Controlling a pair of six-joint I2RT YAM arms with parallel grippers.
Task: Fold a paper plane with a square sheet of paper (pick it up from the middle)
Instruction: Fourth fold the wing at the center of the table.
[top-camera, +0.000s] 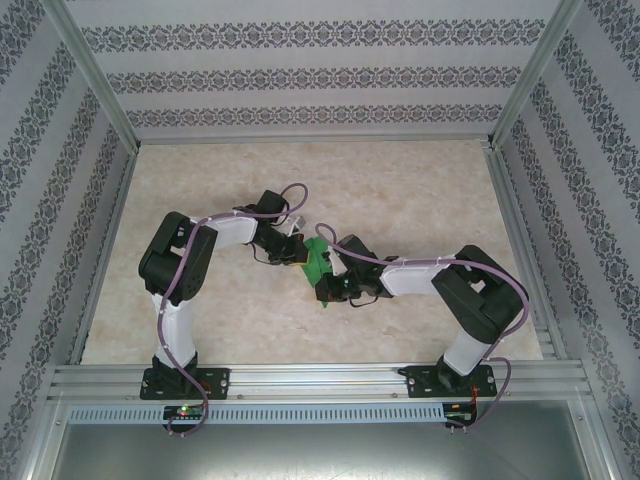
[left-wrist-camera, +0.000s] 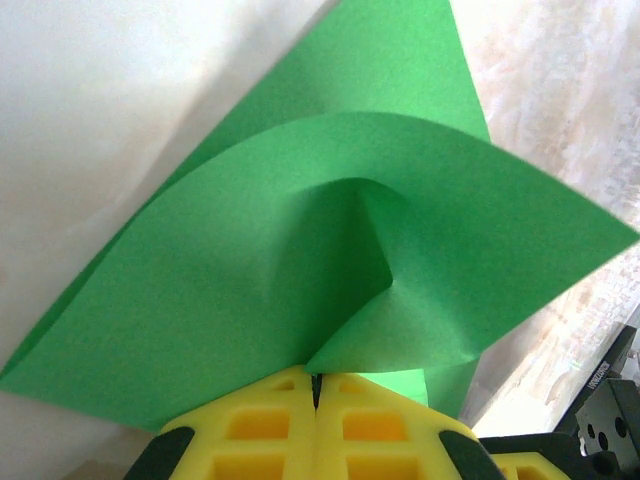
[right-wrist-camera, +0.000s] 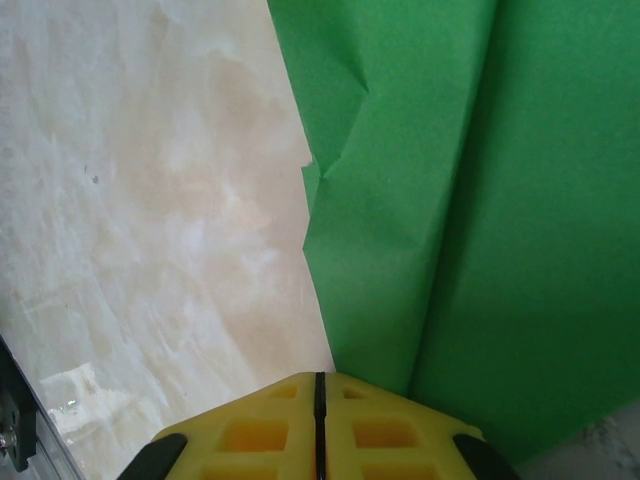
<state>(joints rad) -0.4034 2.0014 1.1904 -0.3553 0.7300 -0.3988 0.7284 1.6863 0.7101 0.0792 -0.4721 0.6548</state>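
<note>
Yellow fingers (left-wrist-camera: 260, 425) of the left gripper (left-wrist-camera: 316, 380) sit closest, pressed together along their seam, with the paper (left-wrist-camera: 250, 270) nipped between the tips. From there the green sheet fans upward, doubled over on itself, and one layer curls into a hollow cone just above the tips. On the right gripper (right-wrist-camera: 320, 380) the jaws are likewise closed tight, biting the sheet's lower corner. The paper rises up and to the right from them, with a lengthwise crease through it and a small crumple on its left edge. Seen from above, the paper sits between the two grippers, over the middle of the table (top-camera: 400, 190). A black part (left-wrist-camera: 600, 395) at the lower right of the left wrist view carries white lettering, too small to read.
</note>
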